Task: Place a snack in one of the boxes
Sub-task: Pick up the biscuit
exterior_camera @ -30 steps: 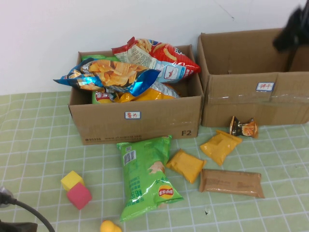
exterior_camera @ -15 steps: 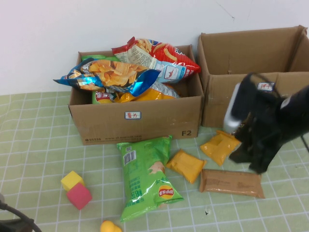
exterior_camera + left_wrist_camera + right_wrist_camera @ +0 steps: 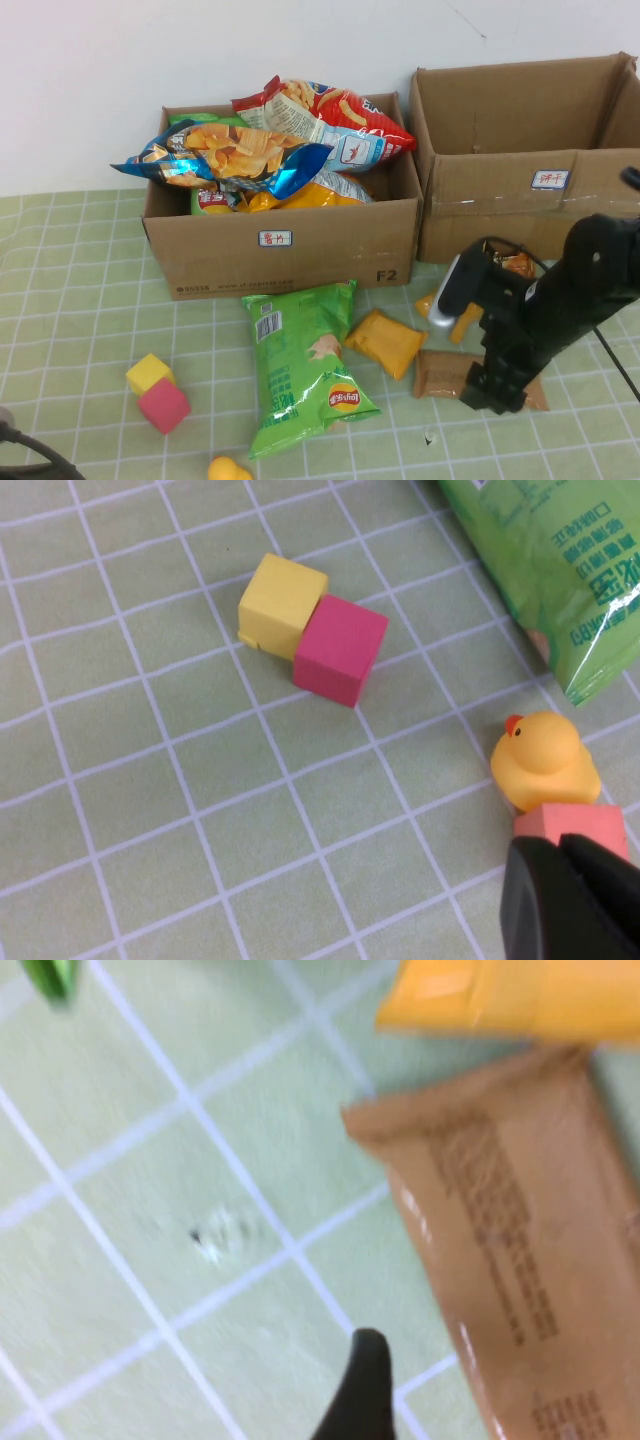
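Note:
A brown snack packet (image 3: 440, 375) lies flat on the table at the front right. My right gripper (image 3: 492, 392) is low over its middle and open. In the right wrist view one black fingertip (image 3: 365, 1380) stands on the mat beside the packet (image 3: 500, 1240); the other finger is out of view. Two orange packets (image 3: 385, 342) (image 3: 440, 305) and a green chips bag (image 3: 300, 365) lie nearby. The left box (image 3: 290, 250) is heaped with chip bags; the right box (image 3: 500, 200) stands open behind my right arm. My left gripper (image 3: 565, 848) is shut and empty at the front left.
A yellow block (image 3: 148, 372), a pink block (image 3: 163, 405) and a yellow duck (image 3: 228, 469) sit at the front left. The duck (image 3: 545, 760) rests against a salmon block (image 3: 570, 825) just in front of my left gripper. A small dark packet (image 3: 515, 265) lies by the right box.
My right arm has swung down from the back right box to the brown packet. The snacks and the left arm have not moved.

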`<state>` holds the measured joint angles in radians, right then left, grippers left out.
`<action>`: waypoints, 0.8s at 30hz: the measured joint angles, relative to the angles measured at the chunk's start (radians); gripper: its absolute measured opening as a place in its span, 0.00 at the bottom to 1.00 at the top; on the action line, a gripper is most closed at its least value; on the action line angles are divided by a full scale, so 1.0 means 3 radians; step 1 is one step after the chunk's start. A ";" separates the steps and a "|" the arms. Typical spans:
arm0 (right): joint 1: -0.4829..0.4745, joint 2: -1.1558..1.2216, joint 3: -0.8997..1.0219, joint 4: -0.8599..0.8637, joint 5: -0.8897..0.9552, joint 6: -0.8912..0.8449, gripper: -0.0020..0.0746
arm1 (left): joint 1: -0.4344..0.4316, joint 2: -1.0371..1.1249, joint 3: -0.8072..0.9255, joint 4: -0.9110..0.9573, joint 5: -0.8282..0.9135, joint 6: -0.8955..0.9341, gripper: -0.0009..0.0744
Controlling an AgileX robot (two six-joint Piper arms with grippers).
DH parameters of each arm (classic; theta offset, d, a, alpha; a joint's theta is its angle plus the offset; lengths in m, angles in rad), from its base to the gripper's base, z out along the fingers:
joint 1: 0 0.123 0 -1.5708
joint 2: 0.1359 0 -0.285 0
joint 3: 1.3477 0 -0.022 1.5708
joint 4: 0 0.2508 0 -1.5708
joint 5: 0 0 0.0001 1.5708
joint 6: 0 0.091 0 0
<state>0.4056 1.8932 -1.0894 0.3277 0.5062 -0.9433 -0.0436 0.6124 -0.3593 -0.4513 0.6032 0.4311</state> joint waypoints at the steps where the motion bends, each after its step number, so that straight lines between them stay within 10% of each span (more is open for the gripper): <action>1: 0.0000 0.0039 0.0000 -0.0062 0.0000 0.0002 0.84 | 0.0000 0.0000 0.0000 -0.0007 0.0000 0.0000 0.01; 24: 0.0000 0.0322 0.0000 -0.0367 -0.0336 0.0110 0.82 | 0.0000 0.0000 0.0000 -0.0019 -0.0028 0.0000 0.01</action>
<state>0.4056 1.9897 -1.0894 0.2175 0.4055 -0.9104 -0.0436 0.6124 -0.3593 -0.4572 0.5949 0.4311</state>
